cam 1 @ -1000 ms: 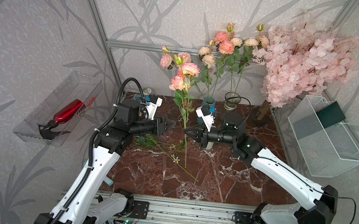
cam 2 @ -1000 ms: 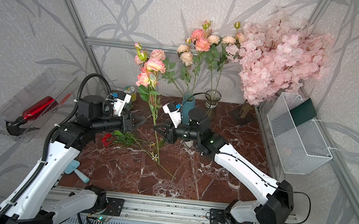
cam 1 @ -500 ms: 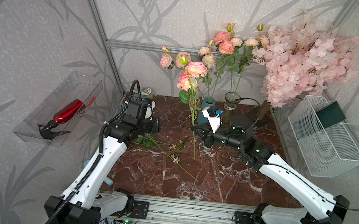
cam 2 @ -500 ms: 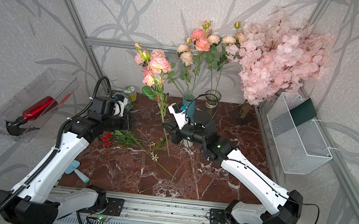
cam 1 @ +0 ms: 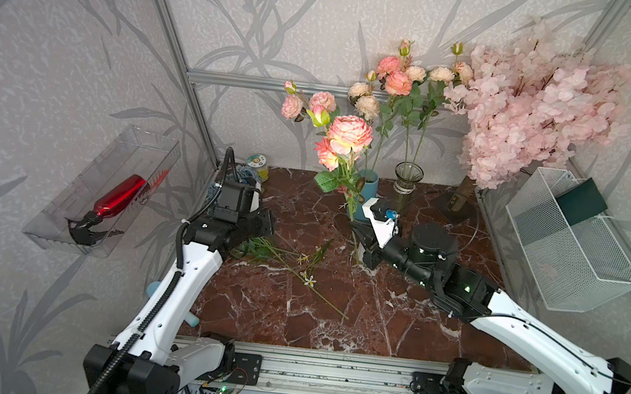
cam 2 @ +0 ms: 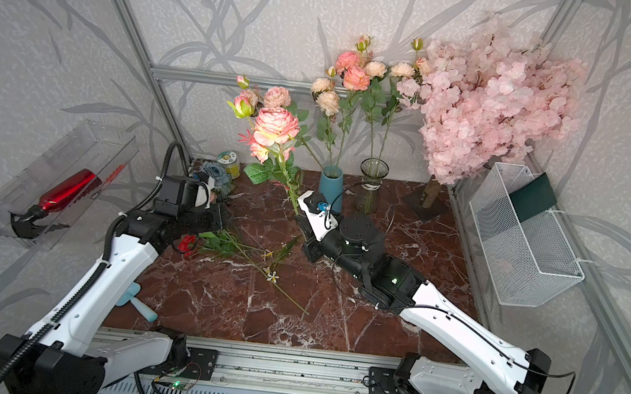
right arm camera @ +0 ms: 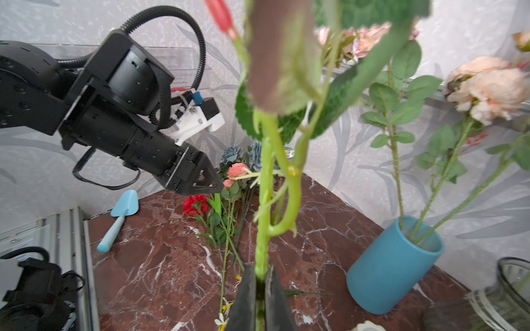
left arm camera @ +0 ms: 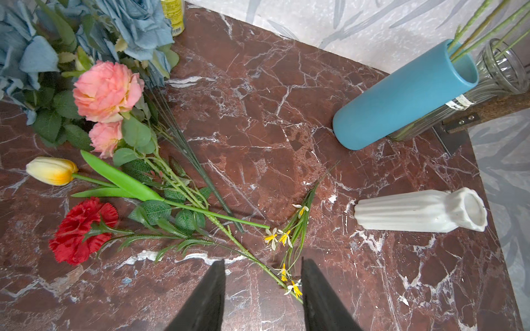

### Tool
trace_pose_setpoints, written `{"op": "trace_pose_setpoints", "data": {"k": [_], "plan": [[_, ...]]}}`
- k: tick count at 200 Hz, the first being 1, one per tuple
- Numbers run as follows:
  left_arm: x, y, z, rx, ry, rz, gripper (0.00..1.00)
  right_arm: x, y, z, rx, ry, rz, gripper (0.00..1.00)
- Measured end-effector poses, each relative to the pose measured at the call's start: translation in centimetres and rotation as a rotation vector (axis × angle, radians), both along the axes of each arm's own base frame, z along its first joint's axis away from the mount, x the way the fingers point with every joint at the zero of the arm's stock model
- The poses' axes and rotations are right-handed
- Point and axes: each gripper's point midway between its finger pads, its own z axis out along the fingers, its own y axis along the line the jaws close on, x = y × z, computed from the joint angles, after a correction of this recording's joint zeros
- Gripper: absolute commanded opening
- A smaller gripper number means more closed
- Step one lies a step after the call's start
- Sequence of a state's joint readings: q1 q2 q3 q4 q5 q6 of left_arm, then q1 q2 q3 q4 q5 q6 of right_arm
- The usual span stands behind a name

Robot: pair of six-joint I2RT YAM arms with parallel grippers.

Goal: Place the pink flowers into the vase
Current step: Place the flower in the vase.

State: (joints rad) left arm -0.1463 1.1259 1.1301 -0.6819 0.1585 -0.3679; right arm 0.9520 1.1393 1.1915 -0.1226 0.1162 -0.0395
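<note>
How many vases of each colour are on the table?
Blue ceramic vase: 1
Clear glass vase: 1
White ribbed vase: 1
Total: 3

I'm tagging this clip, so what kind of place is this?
Probably a robot test cell staged as a florist's bench: aluminium frame rails, a marble-look tabletop strewn with loose artificial flowers, and pink flowers in a blue vase.

arms (cam 1: 192,273): white shells, black joints | hose (right arm camera: 202,45): black, ribbed, on left arm | wrist mounts (cam 1: 381,223): white | connector (cam 1: 388,213): blue
</note>
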Motion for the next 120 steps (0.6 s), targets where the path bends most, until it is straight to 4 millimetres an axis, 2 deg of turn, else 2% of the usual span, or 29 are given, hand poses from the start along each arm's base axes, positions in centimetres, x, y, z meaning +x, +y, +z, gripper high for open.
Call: {"op": "trace_pose_setpoints", "data": {"k": [33, 66, 120], "plan": [[0.4, 1.1, 0.2, -0.019, -0.007, 0.046, 0.45, 0.7, -1.1, 0.9, 0.018, -0.042, -0.067, 0.00], [0.6, 1.7, 0.2, -0.035, -0.010, 0.070, 0.45, 1.0, -1.4, 1.2, 0.041, -0.066, -0.095, 0.00], [0.5, 1.7, -0.2, -0.041, 0.000, 0.071, 0.45, 1.5, -1.9, 4.0, 0.118, -0.148, -0.135, 0.00]]}}
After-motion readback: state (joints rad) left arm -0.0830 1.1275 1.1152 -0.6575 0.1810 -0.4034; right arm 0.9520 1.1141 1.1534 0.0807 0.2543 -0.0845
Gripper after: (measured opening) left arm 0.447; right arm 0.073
